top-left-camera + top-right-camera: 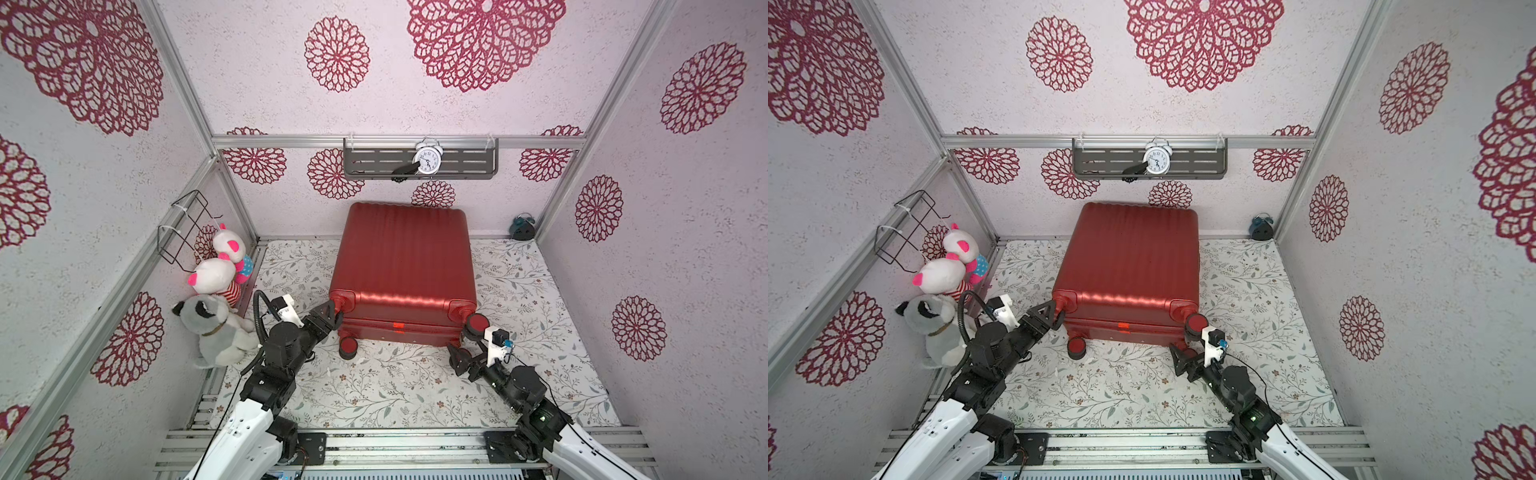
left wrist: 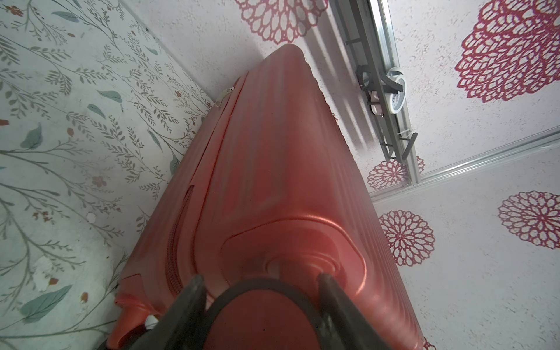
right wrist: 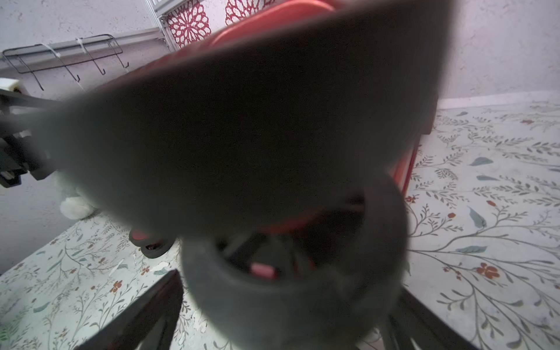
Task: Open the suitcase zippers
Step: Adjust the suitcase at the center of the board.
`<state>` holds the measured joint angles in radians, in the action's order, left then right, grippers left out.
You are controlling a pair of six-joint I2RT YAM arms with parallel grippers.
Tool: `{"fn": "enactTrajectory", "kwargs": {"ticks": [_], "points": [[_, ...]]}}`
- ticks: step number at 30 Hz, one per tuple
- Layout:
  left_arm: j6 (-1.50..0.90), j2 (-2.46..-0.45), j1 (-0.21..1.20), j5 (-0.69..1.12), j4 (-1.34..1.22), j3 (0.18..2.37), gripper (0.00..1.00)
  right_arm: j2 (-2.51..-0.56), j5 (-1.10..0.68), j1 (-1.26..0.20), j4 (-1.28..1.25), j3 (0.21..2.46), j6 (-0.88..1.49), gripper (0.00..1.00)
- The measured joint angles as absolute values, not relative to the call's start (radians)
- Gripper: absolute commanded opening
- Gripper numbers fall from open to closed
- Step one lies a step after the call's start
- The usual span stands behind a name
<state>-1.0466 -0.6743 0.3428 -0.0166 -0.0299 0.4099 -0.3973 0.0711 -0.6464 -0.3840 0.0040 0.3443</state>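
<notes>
Nearest, the left gripper (image 1: pixel 335 314) clamps the near-left wheel (image 2: pixel 257 318) of the suitcase (image 1: pixel 401 266). The right gripper (image 1: pixel 465 353) is spread wide around the blurred near-right wheel (image 3: pixel 303 303). The suitcase lies flat and closed on the floral mat (image 1: pixel 374 395), with mat showing on both sides. The zippers (image 2: pixel 172 257) run along its side seam, and its small red tag (image 1: pixel 398 325) is unreadable. Behind it, a wall shelf (image 1: pixel 370 166) holds a white alarm clock (image 1: pixel 427 160).

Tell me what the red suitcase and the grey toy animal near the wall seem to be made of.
The suitcase looks like hard plastic with a glossy finish: a bright highlight runs across its ribbed shell. The grey toy animal looks like soft plush fabric, matte, with fuzzy edges.
</notes>
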Motion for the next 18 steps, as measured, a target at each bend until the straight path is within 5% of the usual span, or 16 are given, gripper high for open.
{"fn": "enactTrajectory", "kwargs": {"ticks": [2, 9, 18], "points": [[-1.045, -0.675, 0.343, -0.017, -0.030, 0.411, 0.31, -0.412, 0.019, -0.583, -0.394, 0.004, 0.369, 0.96], [-1.040, -0.680, 0.342, -0.014, -0.026, 0.414, 0.31, -0.597, -0.156, -0.405, -0.484, 0.004, 0.422, 0.60], [-1.039, -0.681, 0.333, 0.000, -0.025, 0.414, 0.31, -0.794, -0.244, -0.397, -0.624, 0.004, 0.421, 0.48]]}}
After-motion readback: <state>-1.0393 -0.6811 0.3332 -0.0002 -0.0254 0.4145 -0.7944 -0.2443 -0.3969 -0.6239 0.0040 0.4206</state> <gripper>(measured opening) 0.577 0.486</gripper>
